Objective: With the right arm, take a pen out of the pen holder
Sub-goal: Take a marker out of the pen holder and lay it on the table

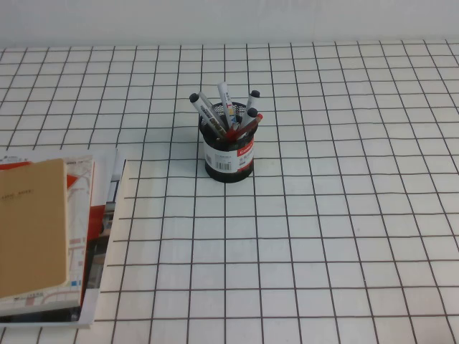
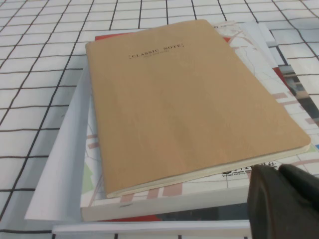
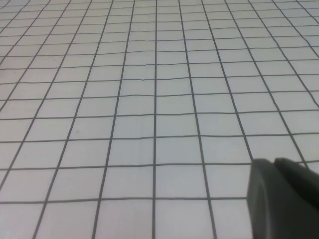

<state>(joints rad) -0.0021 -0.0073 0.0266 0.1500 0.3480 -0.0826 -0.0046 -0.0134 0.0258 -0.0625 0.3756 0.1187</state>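
A black mesh pen holder (image 1: 229, 156) with a white barcode label stands upright near the middle of the gridded table (image 1: 344, 215). Several pens (image 1: 226, 109) stick out of it: grey ones with black caps and a red one (image 1: 249, 124). Neither arm shows in the high view. My right gripper (image 3: 274, 163) hangs shut over bare checkered cloth with nothing in it; the holder is outside that wrist view. My left gripper (image 2: 279, 170) is shut and empty just above the near edge of a tan notebook (image 2: 189, 99).
The tan notebook (image 1: 32, 226) lies on a stack of magazines (image 1: 100, 236) at the table's front left corner. A white wall (image 1: 229, 18) borders the far edge. Open gridded cloth surrounds the holder on all sides.
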